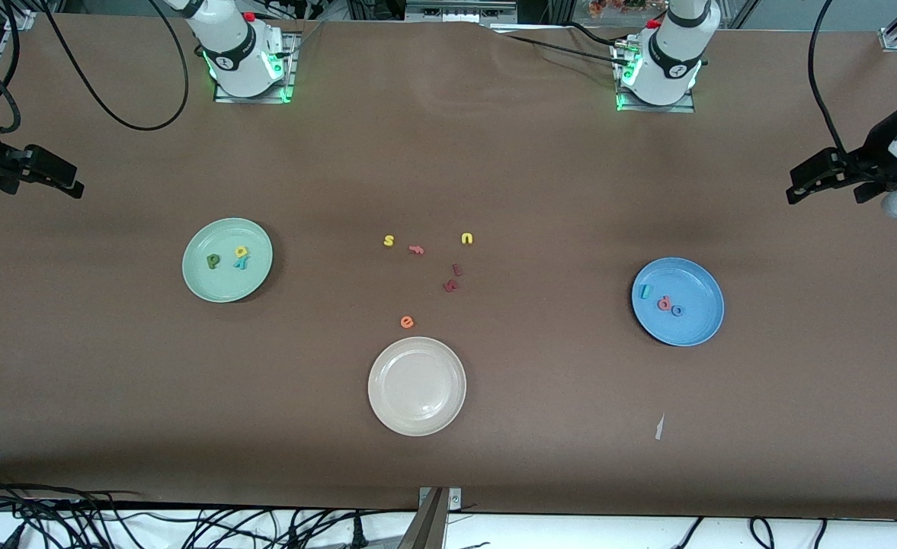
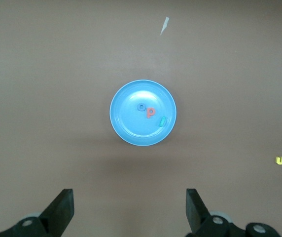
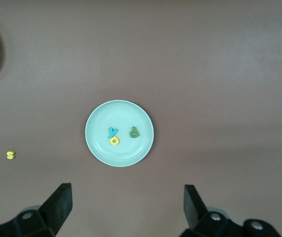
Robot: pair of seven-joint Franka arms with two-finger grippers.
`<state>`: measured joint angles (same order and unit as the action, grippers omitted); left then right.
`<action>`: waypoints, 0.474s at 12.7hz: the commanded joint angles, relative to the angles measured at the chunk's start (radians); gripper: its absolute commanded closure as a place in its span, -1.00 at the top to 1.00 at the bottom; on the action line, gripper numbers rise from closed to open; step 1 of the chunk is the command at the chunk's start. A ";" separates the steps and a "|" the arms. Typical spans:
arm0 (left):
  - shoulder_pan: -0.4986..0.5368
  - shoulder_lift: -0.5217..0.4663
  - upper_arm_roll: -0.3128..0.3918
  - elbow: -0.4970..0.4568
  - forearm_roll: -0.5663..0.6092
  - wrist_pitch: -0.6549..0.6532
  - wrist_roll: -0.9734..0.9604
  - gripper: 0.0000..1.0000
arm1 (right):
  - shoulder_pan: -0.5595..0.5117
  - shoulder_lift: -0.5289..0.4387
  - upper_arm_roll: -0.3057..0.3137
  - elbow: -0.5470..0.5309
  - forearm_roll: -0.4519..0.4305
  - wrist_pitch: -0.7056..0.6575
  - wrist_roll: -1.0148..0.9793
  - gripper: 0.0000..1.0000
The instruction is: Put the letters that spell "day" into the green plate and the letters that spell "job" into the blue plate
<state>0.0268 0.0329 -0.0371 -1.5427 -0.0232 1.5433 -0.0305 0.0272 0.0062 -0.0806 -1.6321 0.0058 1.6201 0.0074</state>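
Observation:
The green plate (image 1: 223, 288) lies toward the right arm's end of the table. In it are the dark green d (image 1: 213, 261), yellow a (image 1: 241, 251) and teal y (image 1: 241, 264). The blue plate (image 1: 684, 332) lies toward the left arm's end and holds the teal j (image 1: 645, 291), salmon b (image 1: 664, 303) and blue o (image 1: 677, 309). My right gripper (image 1: 73, 183) hangs open and empty over bare table at its end. My left gripper (image 1: 795, 191) does the same at its end. The right arm waits; the left arm is moving. The left wrist view looks down on the blue plate (image 2: 131, 123), the right wrist view on the green plate (image 3: 121, 155).
A cream-white plate (image 1: 416, 415) sits nearest the front camera at mid-table. Loose letters lie between the plates: yellow s (image 1: 389, 241), salmon f (image 1: 416, 248), yellow u (image 1: 467, 239), two dark red letters (image 1: 450, 286), orange e (image 1: 407, 322). A white scrap (image 1: 658, 427) lies near the blue plate.

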 commanded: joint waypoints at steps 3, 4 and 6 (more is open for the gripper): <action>0.015 -0.047 0.007 -0.019 -0.026 -0.003 0.104 1.00 | -0.006 -0.005 0.007 0.014 0.000 -0.017 -0.001 1.00; 0.015 -0.047 0.005 -0.016 -0.026 -0.006 0.104 1.00 | -0.007 -0.005 0.004 0.012 0.000 -0.017 -0.004 1.00; 0.031 -0.047 -0.004 -0.004 -0.026 -0.015 0.103 1.00 | -0.006 -0.005 0.005 0.014 0.000 -0.017 -0.009 1.00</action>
<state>0.0347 0.0054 -0.0322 -1.5431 -0.0244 1.5427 0.0432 0.0273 0.0062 -0.0804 -1.6320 0.0058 1.6201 0.0073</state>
